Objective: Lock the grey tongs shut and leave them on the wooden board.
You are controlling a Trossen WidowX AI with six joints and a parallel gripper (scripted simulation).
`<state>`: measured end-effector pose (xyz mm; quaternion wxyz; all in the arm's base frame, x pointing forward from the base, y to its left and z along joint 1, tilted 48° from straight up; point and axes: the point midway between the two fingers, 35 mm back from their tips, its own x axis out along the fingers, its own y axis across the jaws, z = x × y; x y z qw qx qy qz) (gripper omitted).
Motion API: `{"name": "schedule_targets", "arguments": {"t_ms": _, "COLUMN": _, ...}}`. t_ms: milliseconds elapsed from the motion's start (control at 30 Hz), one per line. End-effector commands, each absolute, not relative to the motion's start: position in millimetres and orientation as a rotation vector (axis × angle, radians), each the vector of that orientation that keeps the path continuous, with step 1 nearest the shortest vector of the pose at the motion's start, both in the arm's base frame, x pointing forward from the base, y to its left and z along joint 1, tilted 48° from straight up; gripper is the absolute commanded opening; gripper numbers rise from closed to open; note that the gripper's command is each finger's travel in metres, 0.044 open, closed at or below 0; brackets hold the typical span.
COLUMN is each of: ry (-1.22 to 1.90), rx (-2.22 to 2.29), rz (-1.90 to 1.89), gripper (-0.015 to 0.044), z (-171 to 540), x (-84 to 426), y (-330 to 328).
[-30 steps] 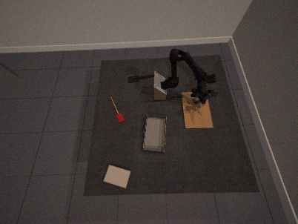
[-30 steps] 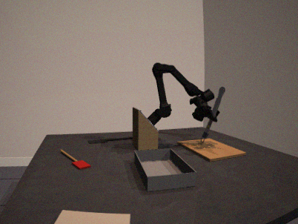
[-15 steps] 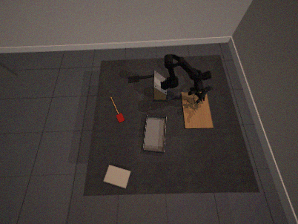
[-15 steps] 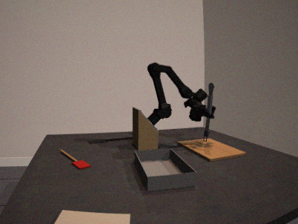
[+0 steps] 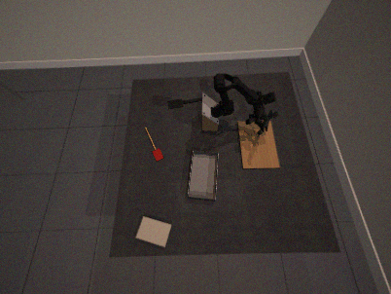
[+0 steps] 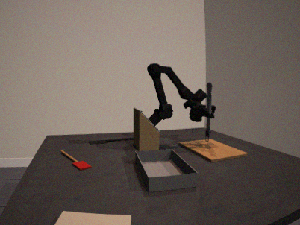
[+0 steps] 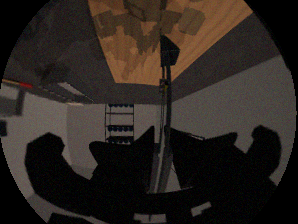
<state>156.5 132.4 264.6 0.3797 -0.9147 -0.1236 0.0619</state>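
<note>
The grey tongs (image 6: 209, 97) (image 7: 168, 111) stand upright over the far part of the wooden board (image 5: 268, 158) (image 6: 227, 152) (image 7: 220, 30). Their arms lie close together. A rounded, thicker end points up; the lower end, with a dark block in the wrist view, is just above or on the board, I cannot tell which. My gripper (image 6: 209, 112) (image 7: 158, 128) is shut on the tongs around the middle of their length. The roasting tin (image 6: 169, 183) stands left of the board, with nothing across it. The lock inside the hinge is hidden.
A tan slanted block (image 5: 210, 125) (image 6: 146, 132) stands by the arm's base. A red-bladed spatula (image 5: 158, 155) (image 6: 82, 165) lies at the left, a dark one (image 5: 176, 103) behind it. A pale flat panel (image 5: 154, 232) (image 6: 95, 219) lies at the front left.
</note>
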Motion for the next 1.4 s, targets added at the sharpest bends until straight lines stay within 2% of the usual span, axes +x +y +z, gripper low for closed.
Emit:
{"name": "schedule_targets", "arguments": {"t_ms": 0, "ry": -0.304, "rx": -2.327, "rz": 0.151, "gripper": -0.015, "z": 265, "x": 157, "y": 131}}
{"name": "schedule_targets", "arguments": {"t_ms": 833, "ry": -0.306, "rx": -2.332, "rz": 0.153, "gripper": -0.015, "z": 266, "x": 157, "y": 131}}
{"name": "schedule_targets", "arguments": {"t_ms": 1367, "ry": -0.341, "rx": -2.489, "rz": 0.263, "gripper": -0.015, "z": 273, "x": 178, "y": 140}}
